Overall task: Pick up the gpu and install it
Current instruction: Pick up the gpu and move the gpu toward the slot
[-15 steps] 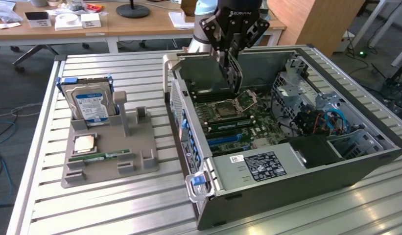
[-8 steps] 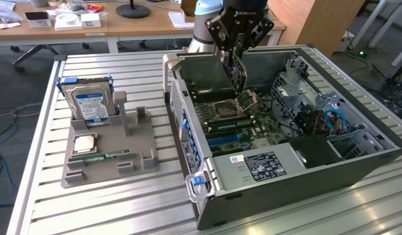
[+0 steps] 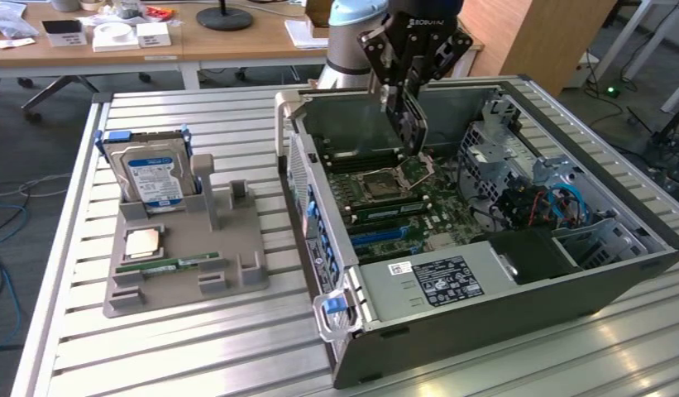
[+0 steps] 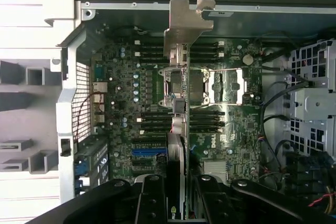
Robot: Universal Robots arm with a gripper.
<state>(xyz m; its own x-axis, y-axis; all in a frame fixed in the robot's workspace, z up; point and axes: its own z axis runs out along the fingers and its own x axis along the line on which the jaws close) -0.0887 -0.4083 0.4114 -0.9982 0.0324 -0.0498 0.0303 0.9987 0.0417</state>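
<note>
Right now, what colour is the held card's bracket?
Silver metal end bracket on the thin dark gpu card; best in wrist view.

arm (image 3: 341, 45): silver-grey, pale-blue cap | fingers (image 4: 151, 203): black, jointed links

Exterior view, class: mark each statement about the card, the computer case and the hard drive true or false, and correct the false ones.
1. The gripper holds the card upright over the open computer case. True.
2. The card is seated in a slot. False: it hangs above the motherboard, clamped in the gripper.
3. The hard drive lies flat inside the computer case. False: it stands upright in the grey holder, on the exterior view's left of the case.
4. The computer case is open on its upper side, showing the motherboard. True.
</note>
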